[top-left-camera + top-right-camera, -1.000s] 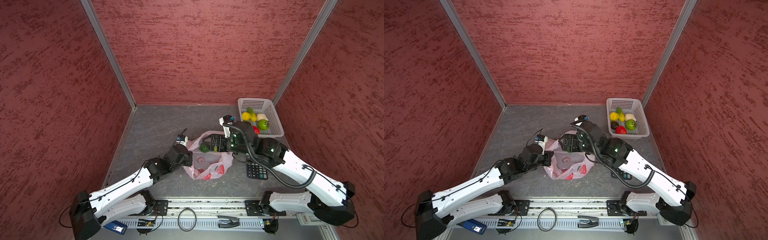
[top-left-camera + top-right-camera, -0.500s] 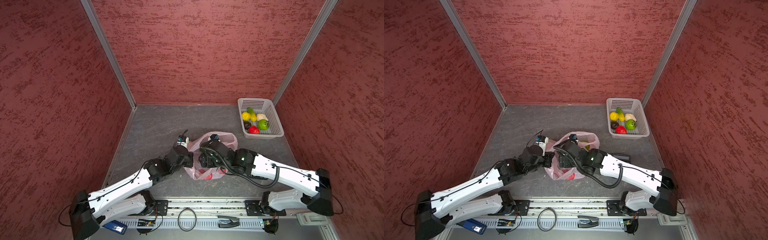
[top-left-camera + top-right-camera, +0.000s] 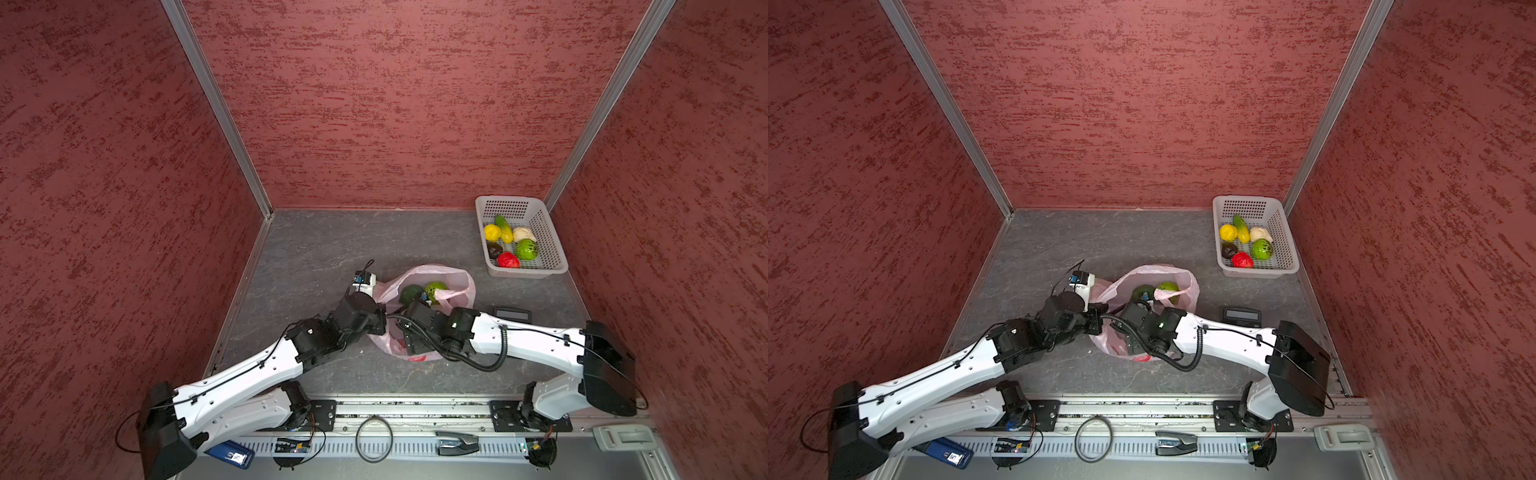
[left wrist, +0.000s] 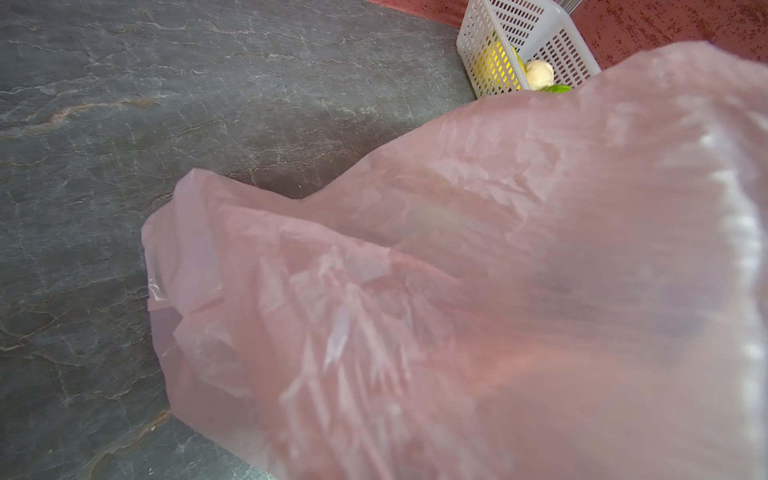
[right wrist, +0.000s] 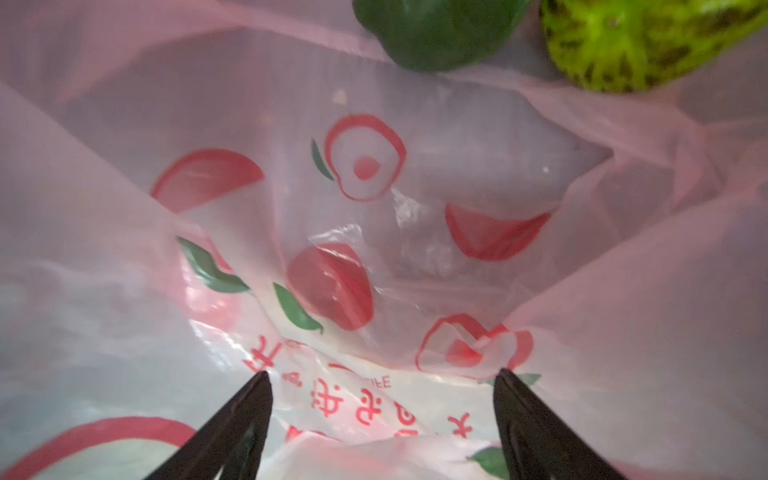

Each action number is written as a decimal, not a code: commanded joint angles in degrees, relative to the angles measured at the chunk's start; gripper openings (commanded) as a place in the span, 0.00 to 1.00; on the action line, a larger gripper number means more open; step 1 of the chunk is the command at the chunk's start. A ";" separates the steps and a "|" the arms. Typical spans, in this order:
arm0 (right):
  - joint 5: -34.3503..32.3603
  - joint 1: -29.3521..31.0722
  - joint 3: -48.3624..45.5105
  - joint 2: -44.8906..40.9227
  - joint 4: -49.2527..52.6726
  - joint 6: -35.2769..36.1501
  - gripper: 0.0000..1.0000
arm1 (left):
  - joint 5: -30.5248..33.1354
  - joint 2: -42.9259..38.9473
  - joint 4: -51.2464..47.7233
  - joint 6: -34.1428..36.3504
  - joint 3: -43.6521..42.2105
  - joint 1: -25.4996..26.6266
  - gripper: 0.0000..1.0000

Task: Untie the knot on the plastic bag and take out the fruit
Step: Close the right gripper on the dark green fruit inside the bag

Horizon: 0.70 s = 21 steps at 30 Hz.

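Note:
The pale pink plastic bag (image 3: 463, 279) lies mid-floor with its mouth open in both top views. A dark green fruit (image 3: 410, 293) and a bumpy green fruit (image 3: 436, 287) sit at its far side, and both show in the right wrist view, dark green (image 5: 432, 29) and bumpy green (image 5: 623, 45). My right gripper (image 5: 382, 386) is open and points down over the bag's printed plastic (image 5: 361, 166), with nothing gripped. My left gripper (image 3: 380, 322) is shut on the bag's left edge, and pink plastic (image 4: 457, 291) covers its fingers. The knot is out of view.
A white basket (image 3: 555, 249) at the back right holds several fruit, among them red (image 3: 508, 260), yellow (image 3: 492, 232) and cream (image 3: 523, 235). A dark calculator (image 3: 512, 313) lies right of the bag. Red walls close three sides. A metal rail (image 3: 415, 409) runs along the front.
My right arm swung down and toward the front, bringing its gripper from the bag's far side to over the bag's middle. The bag's mouth now stands wider. The left arm stayed put.

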<state>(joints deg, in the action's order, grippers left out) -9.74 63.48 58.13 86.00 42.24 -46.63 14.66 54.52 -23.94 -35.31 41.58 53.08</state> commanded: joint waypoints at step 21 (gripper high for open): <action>1.58 -3.14 5.07 0.79 -1.95 -10.24 0.93 | 0.56 -0.97 -0.17 -2.13 -0.97 2.14 0.00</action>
<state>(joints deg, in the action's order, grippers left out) -6.90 61.95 63.61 87.55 43.24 -53.12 14.66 54.39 -23.99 -36.69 41.06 54.76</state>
